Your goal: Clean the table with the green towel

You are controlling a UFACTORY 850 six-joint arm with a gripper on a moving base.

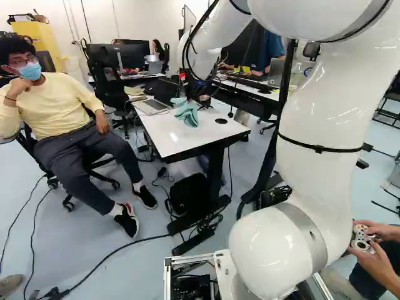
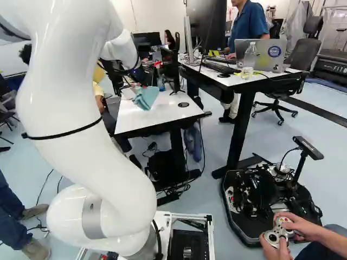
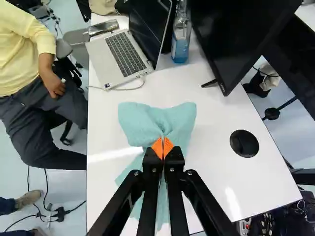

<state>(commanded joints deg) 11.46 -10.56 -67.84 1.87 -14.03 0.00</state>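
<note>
Pinching the pale green cloth towel (image 3: 179,123) between its orange pads (image 3: 157,148), the black two-fingered gripper (image 3: 163,148) needs light, level pressure. Sweep the white rectangular tabletop (image 3: 211,182) in overlapping strokes.

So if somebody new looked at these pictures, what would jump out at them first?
Probably the white arm, looming large in both base views. Next, the pale green towel, pinched between the orange pads of the gripper over the white table. Beyond it, a bottle of blue liquid stands between an open laptop and a dark monitor.
</note>
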